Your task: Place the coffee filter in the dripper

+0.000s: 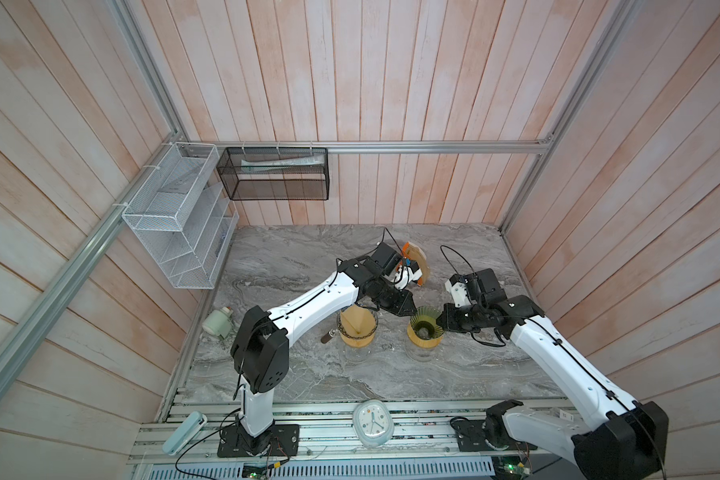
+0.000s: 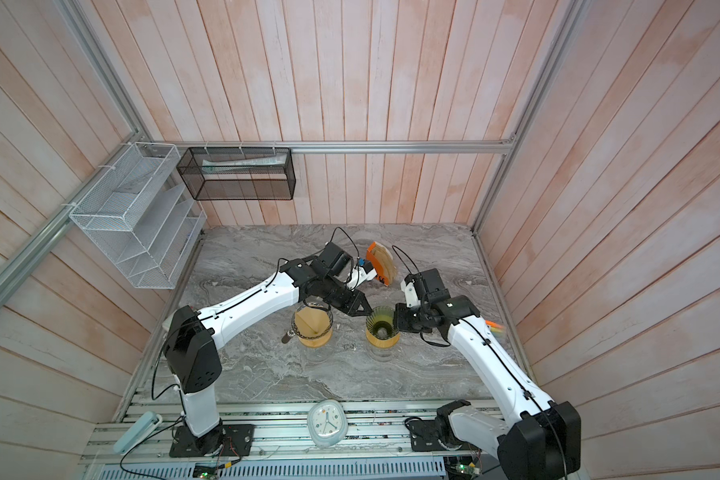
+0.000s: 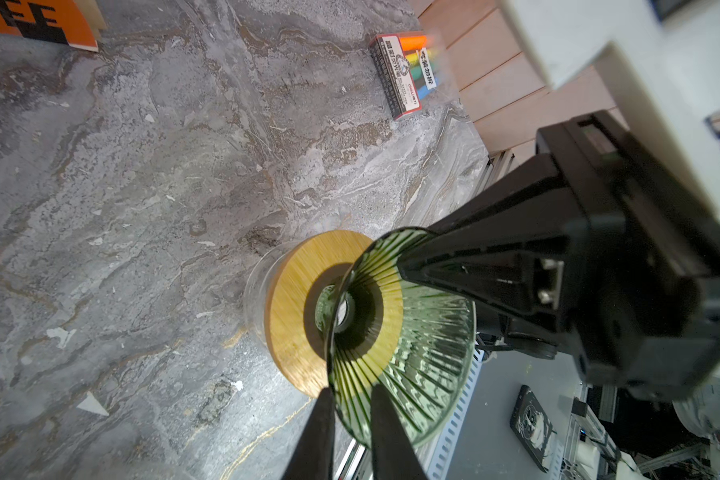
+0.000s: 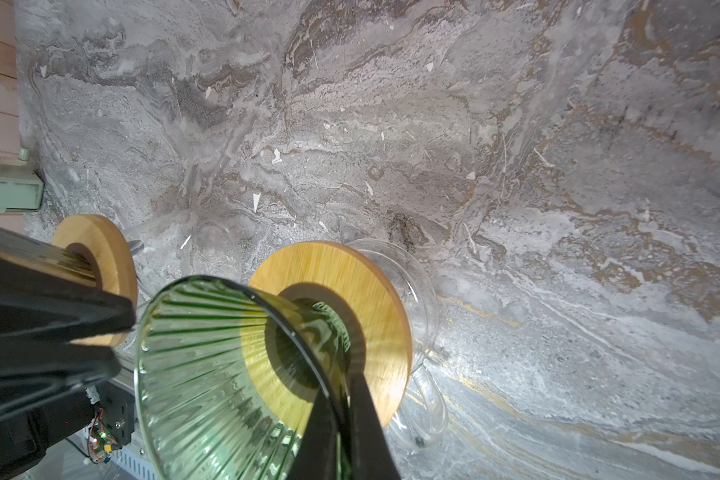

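Right tool (image 4: pixel 341 388): closed on the rim of the green dripper (image 4: pixel 200 374), one finger inside the cone and one outside.

Left tool (image 3: pixel 352 388): its fingers stand a narrow gap apart, astride the opposite rim of the same dripper. I cannot tell whether they press on the glass.

In both top views the tips of both tools are black against black wrists and hard to separate.

The green dripper sits on a wood collar (image 3: pixel 300 299) over a clear carafe (image 4: pixel 416 282), right of centre on the bench (image 1: pixel 292 266). The carafe's outline is hard to trace. The dripper's ribbed glass shows through to the hole at the bottom.

A brown filter (image 1: pixel 358 322) lies in a second dripper (image 2: pixel 329 328), just to the left of the green one. The left arm (image 1: pixel 308 303) covers that dripper's far rim.

More filters stand in an orange pack (image 1: pixel 416 259) at the back of the bench, partly hidden behind the left wrist. The left wrist view shows only one corner of the pack, its lettering cut off.
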Tool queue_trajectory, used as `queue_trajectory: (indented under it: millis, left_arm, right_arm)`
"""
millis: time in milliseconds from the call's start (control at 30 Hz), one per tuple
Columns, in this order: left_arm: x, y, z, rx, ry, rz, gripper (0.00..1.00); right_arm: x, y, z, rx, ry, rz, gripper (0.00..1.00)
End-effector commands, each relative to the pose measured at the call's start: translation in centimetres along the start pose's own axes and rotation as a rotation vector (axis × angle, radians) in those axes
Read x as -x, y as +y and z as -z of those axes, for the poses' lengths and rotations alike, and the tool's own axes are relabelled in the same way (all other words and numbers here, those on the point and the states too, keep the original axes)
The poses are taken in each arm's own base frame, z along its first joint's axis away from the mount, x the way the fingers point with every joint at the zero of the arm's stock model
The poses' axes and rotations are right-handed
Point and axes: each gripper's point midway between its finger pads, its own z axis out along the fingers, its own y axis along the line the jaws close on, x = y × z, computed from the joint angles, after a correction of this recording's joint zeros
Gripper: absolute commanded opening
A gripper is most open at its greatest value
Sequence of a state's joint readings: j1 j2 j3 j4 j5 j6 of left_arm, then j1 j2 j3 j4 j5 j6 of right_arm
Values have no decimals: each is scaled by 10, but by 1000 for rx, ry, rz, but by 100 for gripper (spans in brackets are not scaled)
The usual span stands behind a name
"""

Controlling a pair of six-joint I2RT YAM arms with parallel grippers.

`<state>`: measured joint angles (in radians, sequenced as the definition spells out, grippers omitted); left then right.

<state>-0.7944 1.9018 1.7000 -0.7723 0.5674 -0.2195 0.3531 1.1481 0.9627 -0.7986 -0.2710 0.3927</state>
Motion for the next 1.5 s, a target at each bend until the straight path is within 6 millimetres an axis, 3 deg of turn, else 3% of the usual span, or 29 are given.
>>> queue_trajectory:
  millis: [0,267,667,1467]
  left_arm:
    - [3,2,-3,21,7,-24,18]
    - [-1,7,-8,31,26,-21,17]
    - [-9,14,-14,50,53,-7,5]
    - [-30,27,-31,48,111,35,1]
  right_arm:
    - [-8,-2,-7,-3,31,-6,1]
    - [-10,-4,-9,-6,36,-12,1]
    - [-14,-10,-13,-30,49,-23,0]
    - [-23,-19,-24,-66,91,-39,0]
